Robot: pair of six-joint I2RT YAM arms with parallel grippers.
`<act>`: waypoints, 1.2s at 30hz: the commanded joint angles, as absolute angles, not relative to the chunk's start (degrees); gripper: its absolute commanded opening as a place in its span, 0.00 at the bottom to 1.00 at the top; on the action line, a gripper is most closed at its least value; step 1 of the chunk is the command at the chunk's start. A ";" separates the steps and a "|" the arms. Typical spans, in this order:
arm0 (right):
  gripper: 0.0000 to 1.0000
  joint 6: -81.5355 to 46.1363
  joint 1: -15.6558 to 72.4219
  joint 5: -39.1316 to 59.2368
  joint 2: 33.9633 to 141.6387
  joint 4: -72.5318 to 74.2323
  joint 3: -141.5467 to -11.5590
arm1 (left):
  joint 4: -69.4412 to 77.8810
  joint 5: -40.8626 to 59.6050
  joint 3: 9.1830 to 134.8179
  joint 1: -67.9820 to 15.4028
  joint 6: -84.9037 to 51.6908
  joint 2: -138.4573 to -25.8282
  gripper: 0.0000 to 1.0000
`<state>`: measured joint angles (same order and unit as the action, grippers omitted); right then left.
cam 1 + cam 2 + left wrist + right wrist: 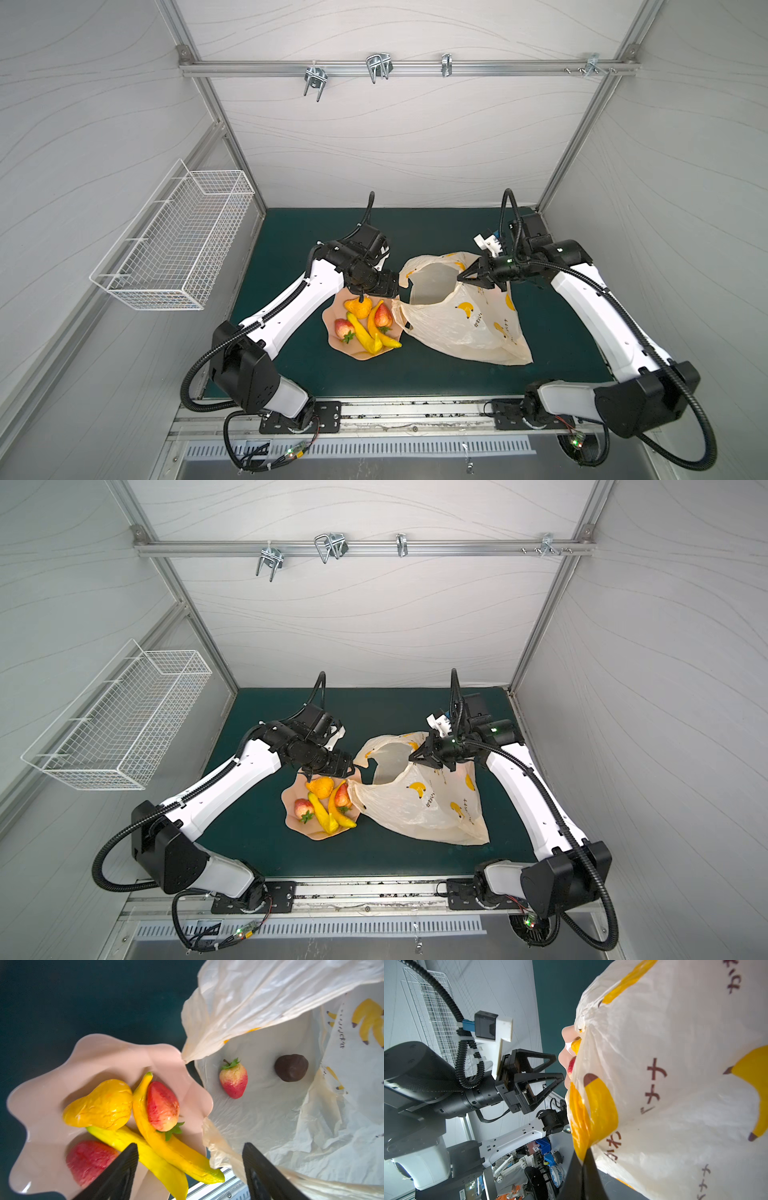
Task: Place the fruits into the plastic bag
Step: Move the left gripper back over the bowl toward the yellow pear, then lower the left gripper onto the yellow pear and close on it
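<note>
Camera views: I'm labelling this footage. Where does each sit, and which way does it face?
Top views: high behind the robot, looking down at pink plate, plastic bag, whole left arm and right arm.
Left wrist: above the plate, looking down past the open left gripper into the bag, at a strawberry and dark brown fruit.
Right wrist: beside the bag, looking sideways; right gripper shut on its plastic, left gripper beyond.
Shared: both wrist views show plate and bag.

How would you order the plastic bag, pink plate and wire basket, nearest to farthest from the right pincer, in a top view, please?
1. plastic bag, held in the right pincer.
2. pink plate, left of the bag.
3. wire basket, on the left wall.
</note>
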<state>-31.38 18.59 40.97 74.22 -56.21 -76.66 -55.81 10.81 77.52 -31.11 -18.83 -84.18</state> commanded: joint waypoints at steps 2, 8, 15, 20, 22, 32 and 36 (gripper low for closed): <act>0.00 -30.05 18.27 40.69 74.17 -58.81 -77.85 | -60.53 6.88 76.91 -28.61 -19.02 -82.53 0.81; 0.00 -29.31 18.21 40.42 74.18 -59.50 -78.39 | -62.01 5.26 74.77 -25.52 -17.82 -82.04 0.81; 0.00 -29.31 18.24 40.61 74.28 -59.33 -78.57 | -61.00 7.94 72.71 -23.39 -20.01 -82.52 0.81; 0.00 -29.06 18.27 40.60 74.44 -59.41 -78.49 | -60.23 8.38 71.10 -22.33 -21.42 -83.21 0.81; 0.00 -28.99 18.21 40.54 74.41 -59.41 -78.47 | -59.95 8.30 70.57 -22.17 -21.83 -83.60 0.81; 0.00 -28.61 18.22 40.70 74.87 -59.10 -78.46 | -57.47 8.57 67.53 -21.42 -24.55 -86.69 0.80; 0.00 -28.41 18.21 40.70 75.13 -59.06 -78.57 | -55.85 8.56 66.73 -21.10 -25.26 -88.27 0.80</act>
